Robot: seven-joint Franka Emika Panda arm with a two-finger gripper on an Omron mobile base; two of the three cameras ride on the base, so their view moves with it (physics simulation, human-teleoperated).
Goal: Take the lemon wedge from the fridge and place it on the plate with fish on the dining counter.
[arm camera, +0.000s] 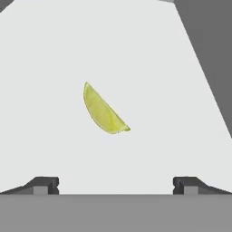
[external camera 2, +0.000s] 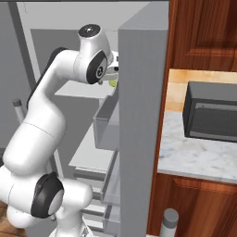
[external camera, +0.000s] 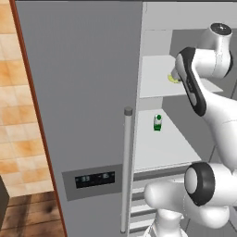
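Yellow-green wedge: the lemon wedge (arm camera: 104, 111) lies flat on a white upper shelf (external camera: 155, 78) inside the fridge (external camera: 83, 92), a sliver of it showing beside the robot's wrist in the left base view.
End effector: the end effector (arm camera: 115, 185) hangs above that shelf with its two dark fingertips (arm camera: 45, 185) spread wide; nothing is between them and they touch nothing.
Wedge relative to end effector: in the hand view the lemon wedge sits ahead of the fingertips, about midway between their lines, clear of both.
Fridge: its right-hand door stands open, baring white shelves; the left door is shut, with a long bar handle (external camera: 126, 171) and a dark display panel (external camera: 95, 178).
Lower shelf: a small green-and-white bottle (external camera: 158, 122) stands upright one shelf below the lemon wedge.
Right of the fridge: a dark microwave (external camera 2: 210, 113) sits on a marble-topped bench (external camera 2: 194, 155) against wooden cabinets.
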